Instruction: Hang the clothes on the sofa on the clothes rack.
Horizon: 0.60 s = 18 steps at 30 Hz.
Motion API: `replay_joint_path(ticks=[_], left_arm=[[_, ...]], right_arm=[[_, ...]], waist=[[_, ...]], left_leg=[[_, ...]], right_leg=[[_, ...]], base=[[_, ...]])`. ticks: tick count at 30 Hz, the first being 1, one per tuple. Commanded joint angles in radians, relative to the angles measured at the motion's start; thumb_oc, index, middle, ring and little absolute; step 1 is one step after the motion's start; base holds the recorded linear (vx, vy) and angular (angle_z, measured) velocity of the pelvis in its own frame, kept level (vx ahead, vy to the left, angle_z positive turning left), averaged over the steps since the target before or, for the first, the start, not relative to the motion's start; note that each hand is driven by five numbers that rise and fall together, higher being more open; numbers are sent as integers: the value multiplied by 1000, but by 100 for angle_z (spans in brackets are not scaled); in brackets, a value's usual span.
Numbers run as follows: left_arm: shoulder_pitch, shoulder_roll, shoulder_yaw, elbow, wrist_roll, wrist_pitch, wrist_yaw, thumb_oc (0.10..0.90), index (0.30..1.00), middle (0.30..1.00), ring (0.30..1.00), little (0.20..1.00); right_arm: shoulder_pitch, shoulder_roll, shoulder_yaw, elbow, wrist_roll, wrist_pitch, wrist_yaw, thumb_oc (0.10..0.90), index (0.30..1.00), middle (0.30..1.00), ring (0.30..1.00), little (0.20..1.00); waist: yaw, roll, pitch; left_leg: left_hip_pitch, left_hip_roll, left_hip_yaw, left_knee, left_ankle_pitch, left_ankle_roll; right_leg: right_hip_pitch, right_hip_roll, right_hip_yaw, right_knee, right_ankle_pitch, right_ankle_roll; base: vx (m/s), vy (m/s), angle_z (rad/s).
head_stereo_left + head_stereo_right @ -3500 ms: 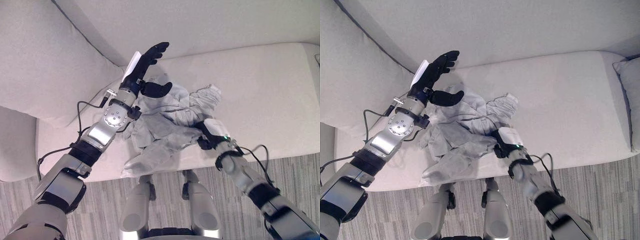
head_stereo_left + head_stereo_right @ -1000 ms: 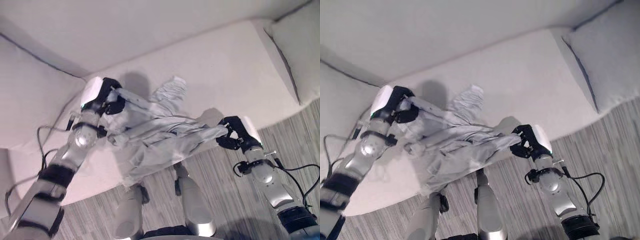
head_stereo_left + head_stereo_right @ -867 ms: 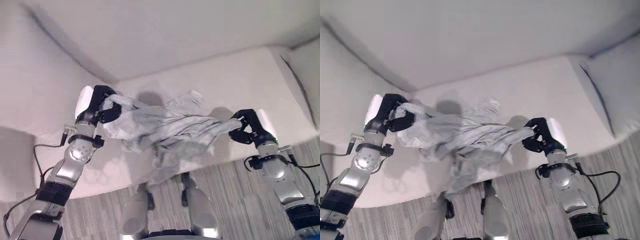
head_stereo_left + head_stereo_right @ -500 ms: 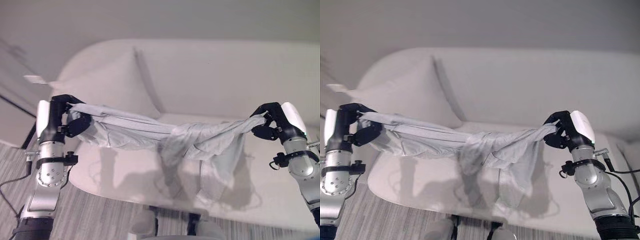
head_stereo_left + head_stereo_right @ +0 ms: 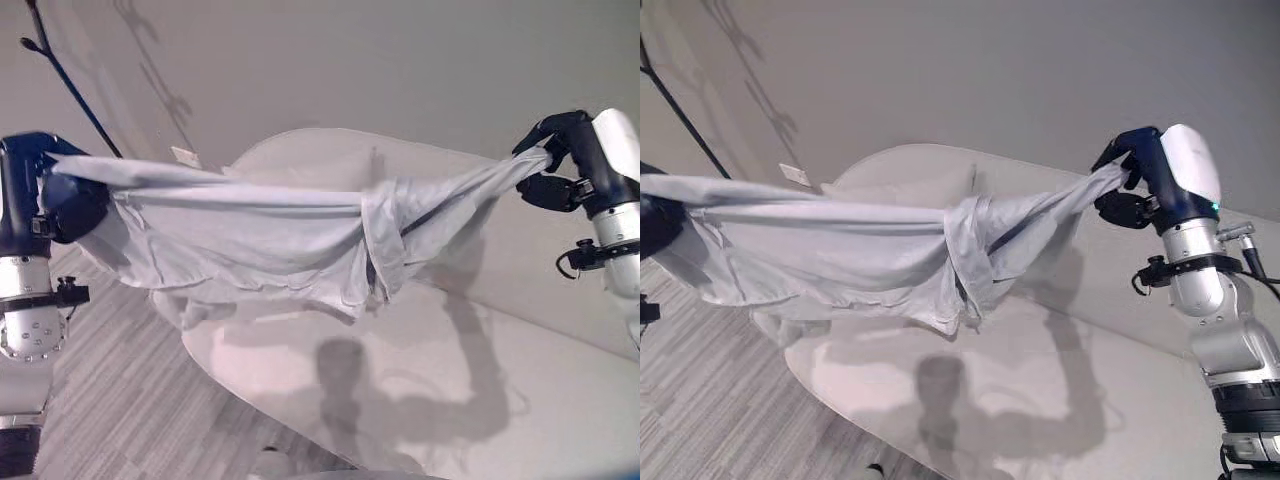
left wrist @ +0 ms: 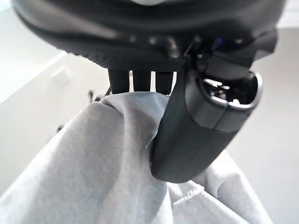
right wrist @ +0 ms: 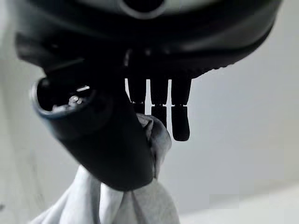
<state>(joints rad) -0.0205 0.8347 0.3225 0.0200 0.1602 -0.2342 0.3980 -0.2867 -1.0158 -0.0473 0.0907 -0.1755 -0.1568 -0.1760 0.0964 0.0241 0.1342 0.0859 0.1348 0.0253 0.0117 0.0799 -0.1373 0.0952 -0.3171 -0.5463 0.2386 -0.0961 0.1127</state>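
A pale grey shirt (image 5: pixel 250 225) hangs stretched in the air between my two hands, above the white sofa (image 5: pixel 420 370). My left hand (image 5: pixel 40 195) is shut on its left end, the thumb (image 6: pixel 187 140) pressing the cloth (image 6: pixel 93 168) against curled fingers. High at the right, my right hand (image 5: pixel 1145 185) is shut on the other end, where a twisted bunch of cloth (image 7: pixel 149 196) is pinched under the thumb (image 7: pixel 112 144). The shirt's middle (image 5: pixel 960 260) sags in folds. A thin dark pole (image 5: pixel 70 80) slants up at the upper left.
The sofa's rounded cushion (image 5: pixel 920 175) sits behind the shirt against a plain grey wall (image 5: pixel 940 70). Grey striped floor (image 5: pixel 110 400) lies at the lower left, beside the sofa's curved front edge.
Both hands have lifted the shirt higher and pulled it wider apart. The camera has swung, so the wall and a dark pole now show.
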Motion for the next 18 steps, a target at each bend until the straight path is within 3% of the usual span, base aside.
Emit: replay_joint_path(ticks=[1, 3, 7, 9, 12, 14, 15, 18], left_arm=[[-153, 185, 149, -21, 12, -28, 107, 400, 300, 300, 300, 300], [-216, 223, 111, -18, 28, -19, 113, 400, 300, 300, 300, 300], [-323, 258, 37, 5, 35, -6, 130, 400, 300, 300, 300, 300], [-435, 299, -68, 47, 11, 4, 130, 400, 300, 300, 300, 300], [-503, 279, -145, 90, -18, 8, 131, 400, 300, 300, 300, 300], [-489, 255, -140, 116, -44, 8, 123, 400, 300, 300, 300, 300], [-474, 251, -128, 126, -51, 5, 116, 400, 300, 300, 300, 300], [-431, 228, -120, 157, -80, -16, 112, 400, 300, 300, 300, 300]], right_arm=[[-174, -42, -9, -20, 3, -30, -111, 400, 300, 300, 300, 300], [-202, -35, 5, 16, -18, -11, -135, 400, 300, 300, 300, 300], [-295, -45, 66, 51, -30, 6, -155, 400, 300, 300, 300, 300], [-397, -74, 152, 89, -21, 7, -163, 400, 300, 300, 300, 300], [-473, -114, 216, 138, -24, 3, -170, 400, 300, 300, 300, 300], [-519, -123, 239, 161, -6, 4, -176, 400, 300, 300, 300, 300], [-527, -121, 243, 170, 2, 3, -179, 400, 300, 300, 300, 300], [-557, -128, 248, 153, 19, -12, -187, 400, 300, 300, 300, 300]], waist=[[19, -57, -73], [29, -67, -64], [26, -71, -34], [30, -85, -40], [40, -112, -47], [66, -147, -60], [65, -153, -66], [74, -153, -54]], left_leg=[[78, -15, 22, -98, -170, 17], [61, -50, 24, -99, -184, 36], [31, -91, 9, -99, -157, 72], [-7, -124, -38, -99, -116, 108], [-33, -157, -80, -99, -80, 115], [-57, -189, -104, -99, -73, 99], [-70, -195, -113, -99, -65, 97], [-123, -201, -87, -83, -31, 64]], right_leg=[[-90, -40, 47, -326, 342, 148], [-112, -66, 49, -326, 388, 149], [-123, -45, 117, -230, 319, 139], [-88, 86, 208, -37, 167, 84], [-104, 212, 288, 90, 58, 63], [-33, 255, 293, -71, -30, 5], [-8, 270, 295, -138, -24, -7], [27, 278, 293, -267, 21, 2]], base=[[-264, 721, 31], [-215, 439, 10], [-190, 332, 22], [-218, 285, 31], [-130, 125, 64], [-95, 1, 7], [-95, -30, 38], [-131, 73, 45]])
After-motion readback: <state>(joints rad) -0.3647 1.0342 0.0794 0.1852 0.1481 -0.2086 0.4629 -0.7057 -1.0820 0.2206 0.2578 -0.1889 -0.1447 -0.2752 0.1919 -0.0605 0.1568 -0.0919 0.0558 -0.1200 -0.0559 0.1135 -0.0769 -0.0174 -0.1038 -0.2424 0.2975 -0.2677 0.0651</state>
